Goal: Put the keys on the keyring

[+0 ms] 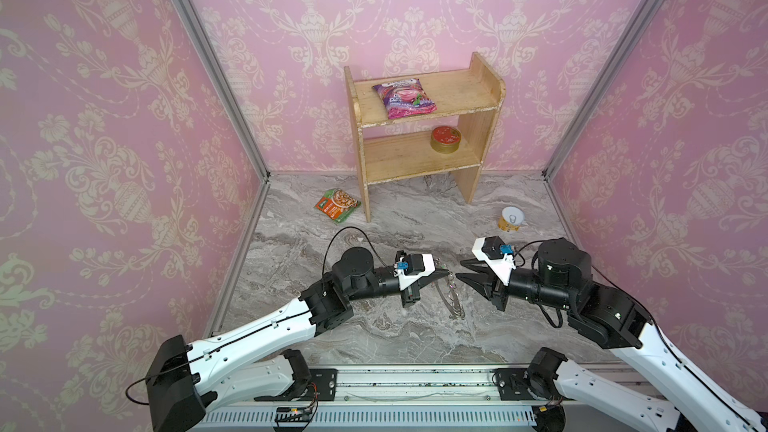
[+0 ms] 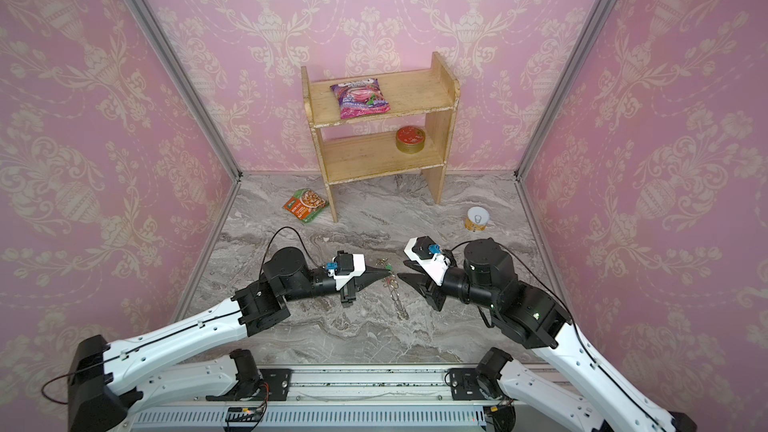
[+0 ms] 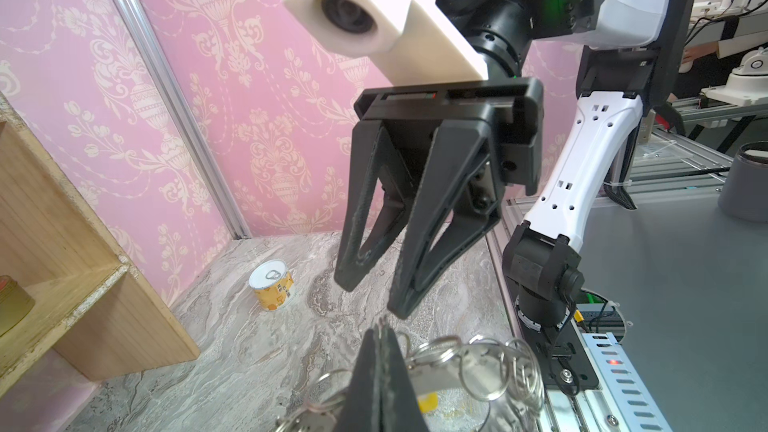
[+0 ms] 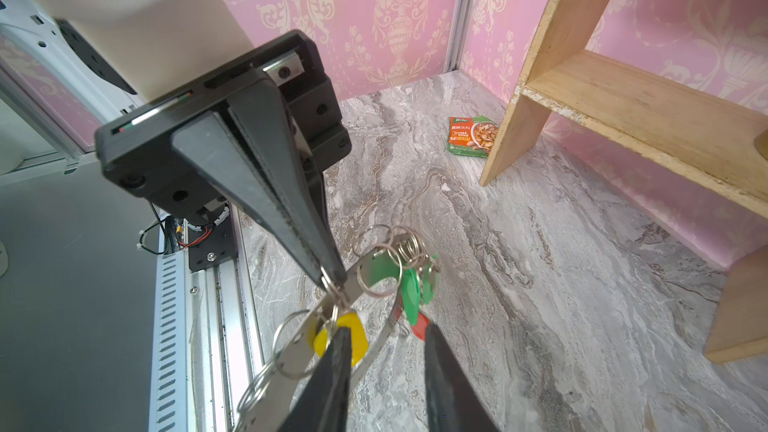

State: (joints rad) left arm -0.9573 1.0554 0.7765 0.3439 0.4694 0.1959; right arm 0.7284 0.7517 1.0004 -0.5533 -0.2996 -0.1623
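1. Grey, flat and large, the metal keyring (image 1: 449,302) with small silver wire loops (image 3: 482,367) along its rim hangs out in front of the two-tier wooden shelf (image 1: 399,155), over the marble-patterned tabletop (image 1: 374,338). Both top views show it nearly edge-on (image 2: 397,303).
2. The black left gripper (image 1: 445,273) reaches in from the shelf's left side. Its jaws are pressed together on the ring's upper rim, right where a wire loop sits, and the right wrist view shows that pinch (image 4: 332,280).
3. The black right gripper (image 1: 459,270) faces it from the shelf's right side, jaws apart with nothing between them. In the left wrist view its tips (image 3: 374,299) are near the loops but not touching them.
4. The small metal keys (image 4: 409,292) hang among the ring's loops, told apart by their plastic tags. The green tag (image 4: 428,284) is at the ring's end nearer the shelf, and the red-orange tag (image 4: 420,324) is just beside it. The yellow tag (image 4: 358,328) is farther from the shelf, just under the pinch.
5. Whether the ring's lower end touches the tabletop cannot be told.
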